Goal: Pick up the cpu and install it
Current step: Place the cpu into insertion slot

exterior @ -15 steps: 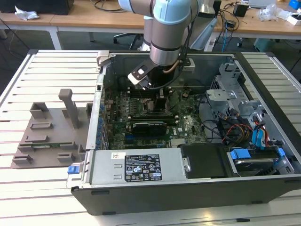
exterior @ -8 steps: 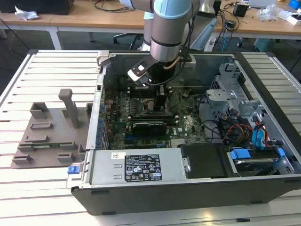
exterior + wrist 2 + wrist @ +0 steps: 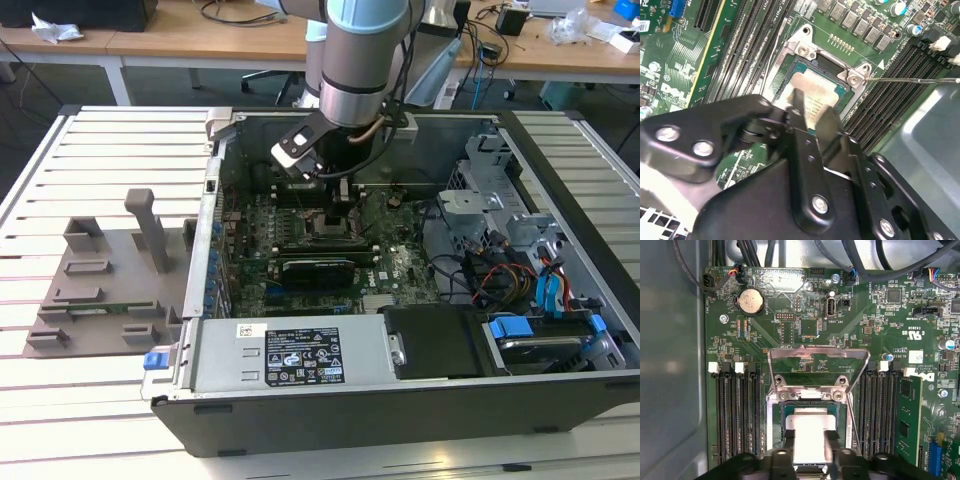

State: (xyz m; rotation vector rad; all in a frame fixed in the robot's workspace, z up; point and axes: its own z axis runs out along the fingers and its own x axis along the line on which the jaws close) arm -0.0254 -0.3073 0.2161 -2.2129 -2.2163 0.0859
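The cpu (image 3: 810, 427), a flat square chip with a silver-grey top, lies in the open motherboard socket (image 3: 774, 410) inside the computer case. My gripper (image 3: 811, 437) is down over it, one black finger on each side of the metal top, not yet closed on it. In the second wrist view the cpu (image 3: 812, 92) shows between and beyond the two fingertips (image 3: 797, 102), level with the socket frame. The socket's metal load plate (image 3: 817, 357) stands flipped up behind it. In the exterior view the gripper (image 3: 335, 192) reaches down into the case over the board.
Memory slots (image 3: 735, 415) flank the socket on both sides. A thin retention lever (image 3: 910, 79) sticks out sideways. The case walls (image 3: 215, 200), drive cage (image 3: 500, 200) and cables (image 3: 500, 275) crowd the exterior view's right. A grey fixture tray (image 3: 110, 280) sits on the slatted table outside the case.
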